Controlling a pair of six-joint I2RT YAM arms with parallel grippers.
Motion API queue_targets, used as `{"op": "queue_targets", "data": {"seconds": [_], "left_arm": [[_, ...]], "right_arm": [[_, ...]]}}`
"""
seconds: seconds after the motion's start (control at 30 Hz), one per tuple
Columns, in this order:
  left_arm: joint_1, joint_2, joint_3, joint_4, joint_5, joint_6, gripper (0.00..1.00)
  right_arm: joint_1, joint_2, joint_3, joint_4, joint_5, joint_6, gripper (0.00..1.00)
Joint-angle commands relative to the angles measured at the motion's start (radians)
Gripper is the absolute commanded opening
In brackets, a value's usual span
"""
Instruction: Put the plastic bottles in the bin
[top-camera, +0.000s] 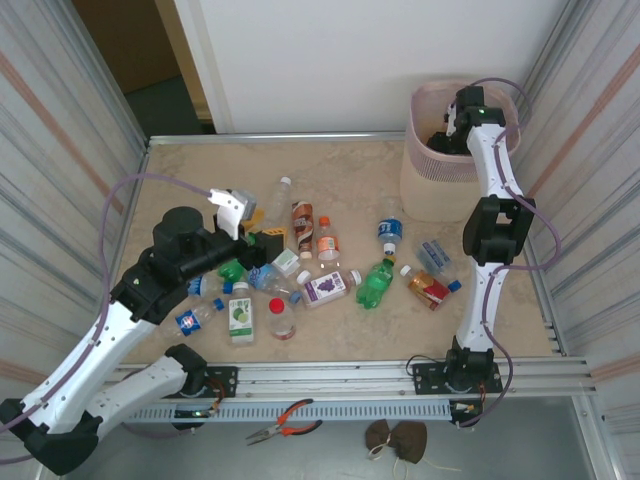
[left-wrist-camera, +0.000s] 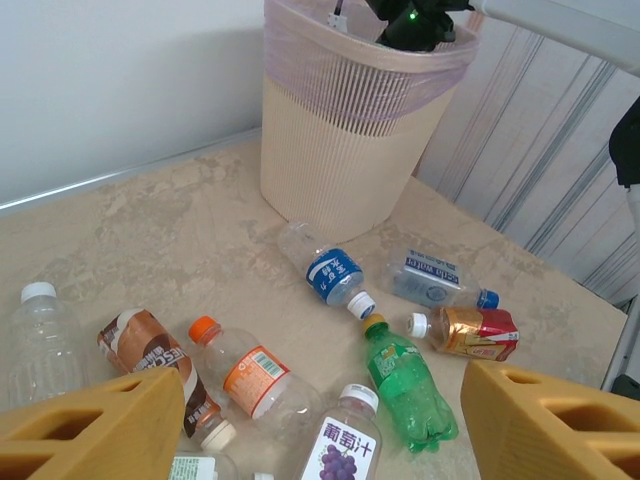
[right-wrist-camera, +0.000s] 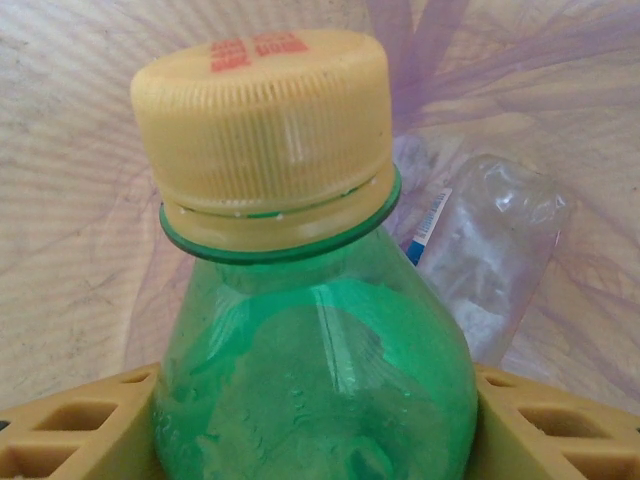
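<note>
The pale bin (top-camera: 430, 185) with its pink bag stands at the back right, and its ribbed wall (left-wrist-camera: 340, 150) shows ahead in the left wrist view. My right gripper (top-camera: 441, 141) reaches down into it, opening around a green bottle (right-wrist-camera: 310, 350) with a yellow cap, still between both fingers (right-wrist-camera: 70, 440). A crushed clear bottle (right-wrist-camera: 490, 250) lies in the bag below. My left gripper (top-camera: 262, 246) hovers open (left-wrist-camera: 320, 410) over the pile on the table: a green bottle (left-wrist-camera: 410, 385), a grape-label bottle (left-wrist-camera: 345, 445), an orange-cap bottle (left-wrist-camera: 250, 375) and a blue-label bottle (left-wrist-camera: 330, 270).
More bottles lie scattered mid-table, among them a red-and-gold one (top-camera: 428, 287), a red-cap one (top-camera: 282, 318) and a clear one (top-camera: 281, 195). Corrugated walls close both sides. Orange-handled pliers (top-camera: 285, 420) lie below the front rail (top-camera: 340, 380).
</note>
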Motion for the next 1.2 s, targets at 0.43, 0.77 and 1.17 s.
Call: {"op": "queue_targets", "data": {"seconds": [0.43,0.77,1.17], "left_arm": [[-0.129,0.0,0.036,-0.279,-0.142,-0.033,0.7],[-0.332,0.104,0.103,-0.514,-0.352,-0.179,0.68],[-0.42,0.259,0.191,-0.784,-0.434,-0.442,0.66]], "right_arm": [[-0.005,-0.159,-0.054,0.021,0.002,0.0,0.74],[-0.005,-0.328,-0.156,0.103,-0.067,0.042,0.74],[-0.005,-0.52,-0.246,0.177,-0.068,0.057,0.76]]}}
